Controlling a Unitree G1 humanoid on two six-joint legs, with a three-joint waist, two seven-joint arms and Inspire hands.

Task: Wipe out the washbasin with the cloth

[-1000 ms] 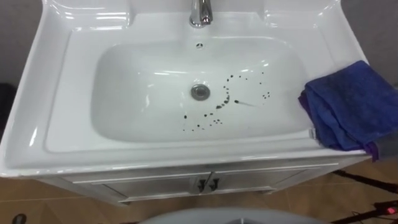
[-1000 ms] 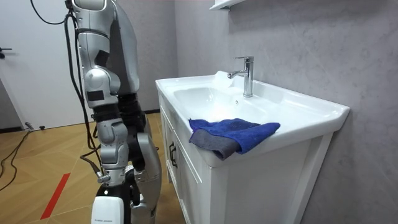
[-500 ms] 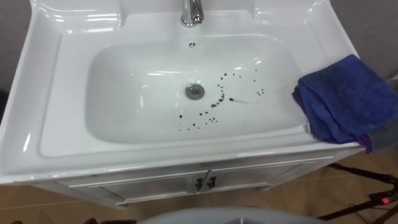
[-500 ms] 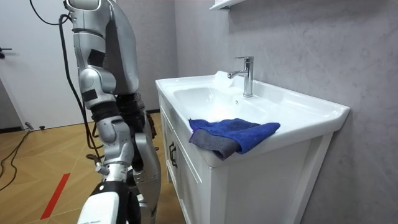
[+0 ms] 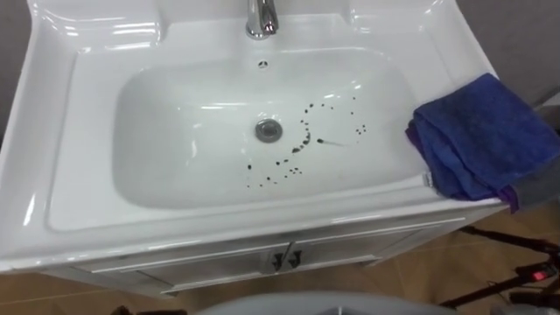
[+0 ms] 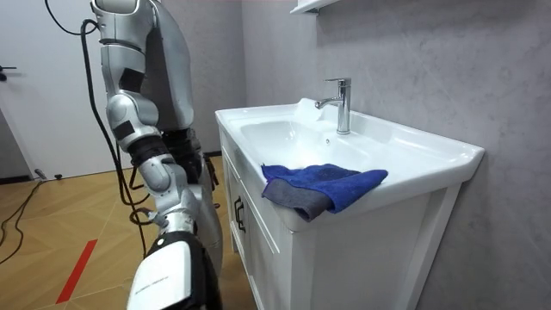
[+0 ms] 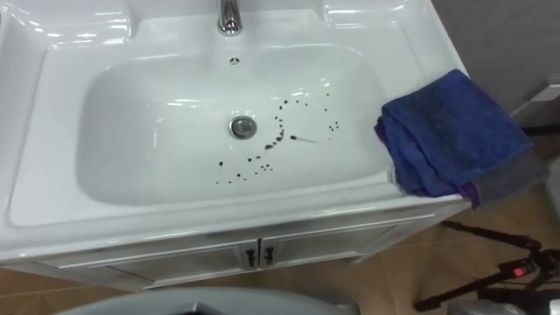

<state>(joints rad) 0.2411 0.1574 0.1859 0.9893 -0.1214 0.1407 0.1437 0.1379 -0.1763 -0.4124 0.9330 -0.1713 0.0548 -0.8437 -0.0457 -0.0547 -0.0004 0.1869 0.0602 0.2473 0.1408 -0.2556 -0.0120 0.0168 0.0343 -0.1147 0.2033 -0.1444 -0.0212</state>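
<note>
The white basin (image 5: 79,114) lies below me, and I stand in front of its cabinet. Dark specks (image 5: 297,150) are scattered over the bowl to the right of the drain (image 5: 269,130), with one short streak among them. A folded blue cloth (image 5: 477,140) rests on the basin's right rim and hangs a little over the front corner; the room view has this cloth (image 6: 323,182) on the near corner. The chrome tap (image 5: 261,17) stands at the middle of the back. In the room view my right arm (image 6: 168,258) hangs beside my body, away from the basin.
Under the basin is a white cabinet with two small door handles (image 5: 282,259). A grey wall rises behind the tap (image 6: 342,103), with a shelf (image 6: 314,5) above. Dark tripod legs stand on the wooden floor at the lower right.
The eye view has shifted, so the basin sits slightly further left in the picture. In the room view my right arm has swung forward and slightly up. Cloth and specks are unmoved.
</note>
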